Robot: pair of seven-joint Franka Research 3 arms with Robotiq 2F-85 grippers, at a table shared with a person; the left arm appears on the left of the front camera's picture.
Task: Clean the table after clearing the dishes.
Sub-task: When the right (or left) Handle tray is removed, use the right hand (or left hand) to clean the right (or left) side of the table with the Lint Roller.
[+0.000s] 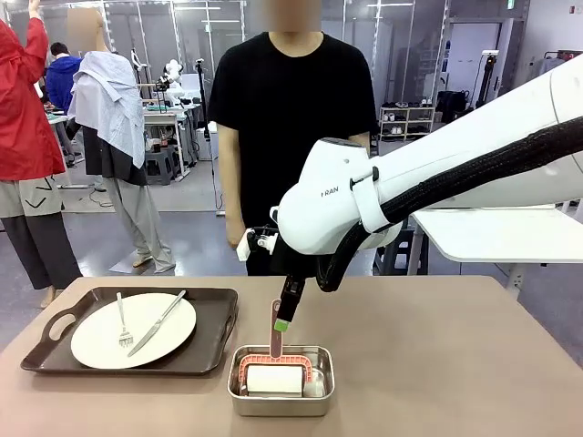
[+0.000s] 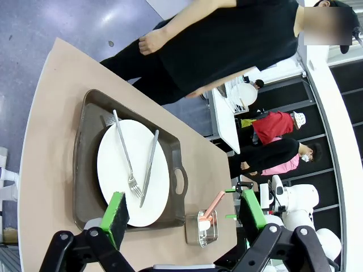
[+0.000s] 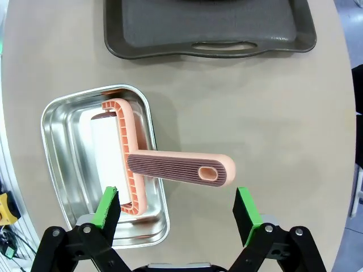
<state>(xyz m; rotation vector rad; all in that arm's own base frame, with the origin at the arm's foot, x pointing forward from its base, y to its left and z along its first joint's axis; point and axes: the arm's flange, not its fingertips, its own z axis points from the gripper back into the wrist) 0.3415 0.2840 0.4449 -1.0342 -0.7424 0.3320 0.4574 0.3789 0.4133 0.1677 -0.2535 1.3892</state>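
Observation:
On the beige table [image 1: 437,364], a dark brown tray [image 1: 214,305] at the left holds a white plate [image 1: 96,341] with a fork [image 1: 122,320] and a knife [image 1: 159,320]. My right gripper [image 1: 285,320] hangs just above the handle of a salmon cleaning roller [image 1: 276,332] lying in a steel pan [image 1: 278,405]. From the right wrist, that gripper [image 3: 176,209] is open, its green pads on either side of the ribbed roller handle [image 3: 181,169] and apart from it. My left gripper [image 2: 182,212] is open on the near side of the tray [image 2: 85,147] and plate [image 2: 113,164].
A person in a black shirt [image 1: 291,118] stands at the table's far edge, arms down. A smaller white table [image 1: 501,232] stands behind on the right. My right arm's white elbow [image 1: 328,209] reaches across the table's middle.

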